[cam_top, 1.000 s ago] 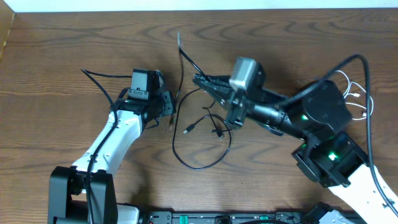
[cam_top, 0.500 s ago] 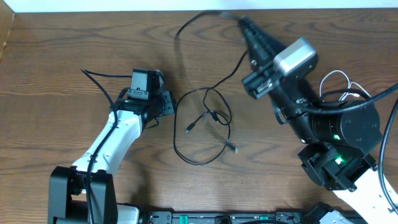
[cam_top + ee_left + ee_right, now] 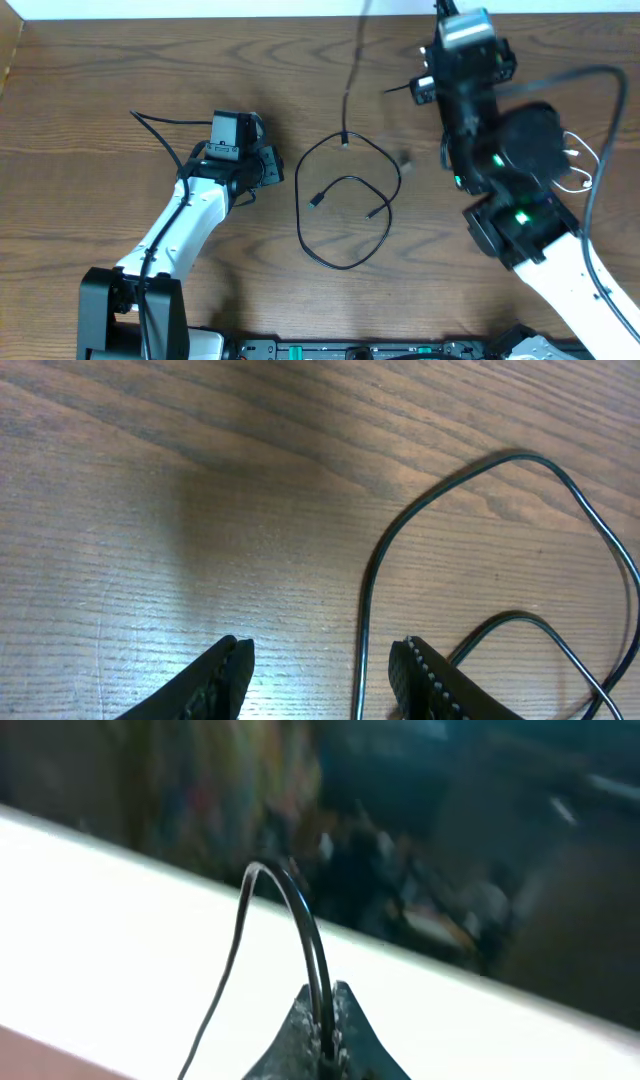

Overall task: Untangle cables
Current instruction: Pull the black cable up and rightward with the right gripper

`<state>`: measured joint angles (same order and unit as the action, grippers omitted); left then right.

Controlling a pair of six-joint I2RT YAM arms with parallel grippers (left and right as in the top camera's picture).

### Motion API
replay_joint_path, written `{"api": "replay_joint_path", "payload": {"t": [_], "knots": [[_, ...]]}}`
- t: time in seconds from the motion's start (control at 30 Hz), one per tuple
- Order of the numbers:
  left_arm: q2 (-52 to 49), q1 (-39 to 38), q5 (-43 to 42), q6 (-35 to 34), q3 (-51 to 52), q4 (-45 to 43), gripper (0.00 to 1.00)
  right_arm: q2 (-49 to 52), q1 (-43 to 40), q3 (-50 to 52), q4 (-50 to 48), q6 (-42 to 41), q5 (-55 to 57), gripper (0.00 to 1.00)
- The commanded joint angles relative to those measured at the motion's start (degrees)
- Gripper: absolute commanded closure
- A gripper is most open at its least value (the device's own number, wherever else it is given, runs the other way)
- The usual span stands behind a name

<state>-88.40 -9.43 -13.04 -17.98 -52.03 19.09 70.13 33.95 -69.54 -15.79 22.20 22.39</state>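
A black cable (image 3: 345, 205) lies in a loose loop on the wooden table, its small plugs (image 3: 316, 200) inside the loop. A second black cable (image 3: 352, 80) hangs from beyond the top edge down to the loop's top. My right gripper (image 3: 325, 1012) is shut on this cable (image 3: 300, 910), which arches up from the tips, lifted high over the table's far edge. My left gripper (image 3: 322, 660) is open low over the wood. A strand of the looped cable (image 3: 365, 610) runs between its fingers (image 3: 415, 660) near the right one, apparently untouched.
Thicker black wires (image 3: 160, 125) trail from the left arm (image 3: 190, 215). Thin white wire loops (image 3: 578, 165) lie on the table beside the right arm (image 3: 500, 150). A small blurred grey bit (image 3: 405, 158) shows right of the loop. The far table edge (image 3: 200, 17) meets a white surface.
The right arm swung from the table's middle up to the far edge, pulling one black cable up with it. The loop left on the table spread and shifted right. The left arm stayed put.
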Motion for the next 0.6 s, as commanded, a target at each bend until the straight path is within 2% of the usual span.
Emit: {"api": "replay_joint_path", "payload": {"t": [0.0,0.23,0.43,0.57], "knots": [[0.1,0.2,0.0,0.5,-0.2,0.1,0.5,2.6,-2.3,-0.9,2.9,1.5,5.4,0.99],[0.1,0.2,0.0,0.6,-0.2,0.1,0.5,6.9,-6.3,-0.9,8.6,1.4,6.6,0.99],[0.1,0.2,0.0,0.5,-0.2,0.1,0.5,9.7,-10.7,-0.9,13.3,-1.7,13.3,0.99],[0.1,0.2,0.0,0.5,-0.2,0.1,0.5,10.2,-15.1,-0.9,16.8,-10.7,12.9,0.99]]}}
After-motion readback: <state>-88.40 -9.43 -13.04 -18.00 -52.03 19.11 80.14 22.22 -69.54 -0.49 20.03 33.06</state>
